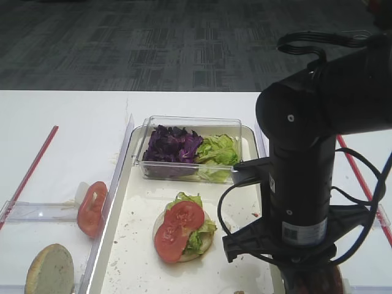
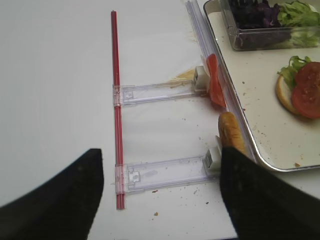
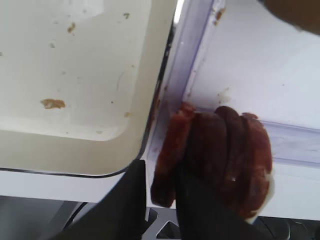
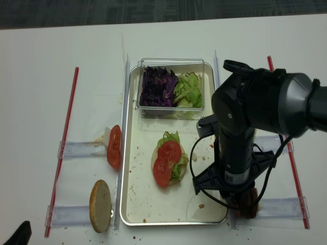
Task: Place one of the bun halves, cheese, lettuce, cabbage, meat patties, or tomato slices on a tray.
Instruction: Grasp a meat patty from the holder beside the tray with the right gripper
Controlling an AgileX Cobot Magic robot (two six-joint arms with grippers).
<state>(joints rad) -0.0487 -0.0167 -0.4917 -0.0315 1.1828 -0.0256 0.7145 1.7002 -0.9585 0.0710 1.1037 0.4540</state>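
Beside the cream-white rectangular tray (image 3: pixel 75 70), the right gripper's (image 3: pixel 162 187) black fingers (image 3: pixel 127 205) straddle the outermost of several upright pinkish-brown meat patties (image 3: pixel 167 160), while the left gripper's (image 2: pixel 160 192) jaws stand apart, empty.

**Reds, greens and purple on a cream tray**

The tray (image 4: pixel 134 194) is cream-white, flecked with brown crumbs. On it, bright red tomato slices (image 4: pixel 164 162) lie over pale green lettuce (image 4: pixel 170 139). The clear box (image 4: pixel 171 64) at its far edge shows dark purple cabbage (image 4: pixel 157 86) beside more light green leaves. Off its near right corner, the meat patties (image 3: pixel 215 155) are reddish-brown. The robot arm (image 4: pixel 255 109) is black; the table (image 4: pixel 36 102) is white with red strips (image 4: pixel 64 143).
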